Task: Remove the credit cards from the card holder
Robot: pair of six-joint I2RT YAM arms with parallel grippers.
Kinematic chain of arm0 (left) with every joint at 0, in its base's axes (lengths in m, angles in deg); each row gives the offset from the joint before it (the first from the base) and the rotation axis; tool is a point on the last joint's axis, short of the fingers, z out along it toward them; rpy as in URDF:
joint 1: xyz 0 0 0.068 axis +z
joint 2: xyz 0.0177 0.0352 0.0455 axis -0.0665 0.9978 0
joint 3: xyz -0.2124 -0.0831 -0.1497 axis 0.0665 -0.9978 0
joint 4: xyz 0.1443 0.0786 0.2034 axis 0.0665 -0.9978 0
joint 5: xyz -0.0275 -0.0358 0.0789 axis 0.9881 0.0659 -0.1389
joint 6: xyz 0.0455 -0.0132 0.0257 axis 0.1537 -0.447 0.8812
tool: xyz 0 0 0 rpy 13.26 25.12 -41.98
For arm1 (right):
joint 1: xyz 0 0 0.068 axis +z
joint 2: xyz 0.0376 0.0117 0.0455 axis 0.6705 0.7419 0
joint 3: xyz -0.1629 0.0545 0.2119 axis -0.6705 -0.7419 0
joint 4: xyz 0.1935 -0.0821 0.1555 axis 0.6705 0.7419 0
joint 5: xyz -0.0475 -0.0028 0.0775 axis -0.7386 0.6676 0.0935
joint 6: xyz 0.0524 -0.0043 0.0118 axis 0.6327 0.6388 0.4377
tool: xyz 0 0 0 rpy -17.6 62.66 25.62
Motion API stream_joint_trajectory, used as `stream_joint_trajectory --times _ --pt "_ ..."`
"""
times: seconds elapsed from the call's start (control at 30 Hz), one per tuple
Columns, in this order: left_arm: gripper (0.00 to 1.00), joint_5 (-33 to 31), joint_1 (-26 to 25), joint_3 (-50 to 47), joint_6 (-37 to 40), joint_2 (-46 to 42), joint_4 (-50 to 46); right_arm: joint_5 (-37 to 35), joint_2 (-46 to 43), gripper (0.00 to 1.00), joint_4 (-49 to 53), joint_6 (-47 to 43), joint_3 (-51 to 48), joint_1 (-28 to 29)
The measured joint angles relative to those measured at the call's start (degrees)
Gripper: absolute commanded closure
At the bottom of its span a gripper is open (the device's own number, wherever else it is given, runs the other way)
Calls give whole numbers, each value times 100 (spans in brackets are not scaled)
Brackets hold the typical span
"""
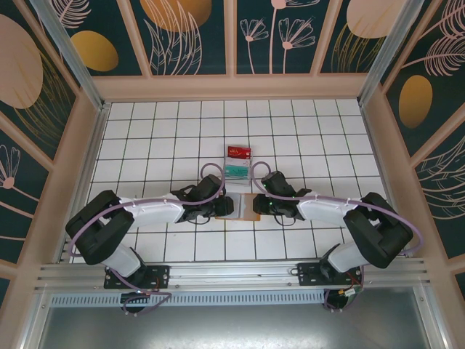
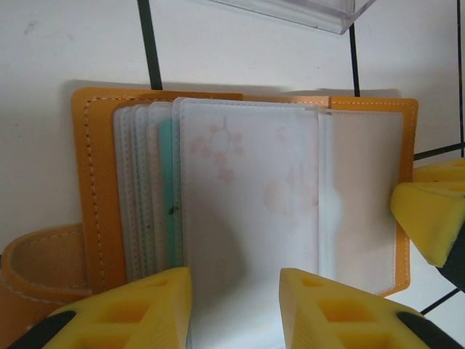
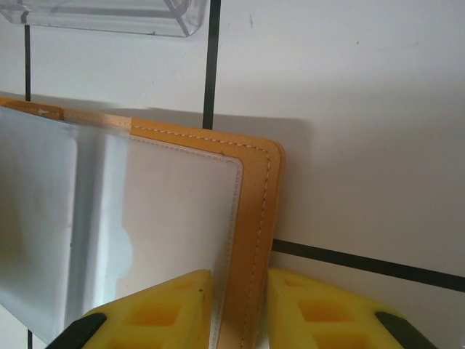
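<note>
The card holder (image 1: 237, 206) lies open on the tiles between my two grippers, orange border (image 2: 91, 182) around several translucent sleeves. The front sleeve holds a pale card with a faint pink pattern (image 2: 247, 189). A teal card edge (image 2: 166, 196) shows in a sleeve behind it. My left gripper (image 2: 236, 313) hangs over the front sleeve, its yellow fingers apart. My right gripper (image 3: 240, 313) is part open over the holder's right orange edge (image 3: 254, 203), one finger on each side. Its finger (image 2: 429, 218) shows at that edge in the left wrist view.
A red card (image 1: 238, 152) and a teal card (image 1: 237, 170) sit just beyond the holder in a clear plastic stand (image 2: 290, 11). Raised walls ring the white tiled floor (image 1: 145, 131). Both arms lie low, converging on the middle.
</note>
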Motion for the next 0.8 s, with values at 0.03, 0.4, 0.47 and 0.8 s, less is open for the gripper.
stream_joint_trajectory --times 0.03,0.4,0.47,0.8 --pt "60 31 0 0 2 4 24 0 13 74 -7 4 0 2" --pt "56 356 0 -2 22 85 297 -2 31 74 -44 24 0 20" --pt "54 413 0 -2 24 92 323 -2 31 74 -46 39 0 20" --pt "55 800 -28 302 136 442 496 0 31 73 -70 127 0 24"
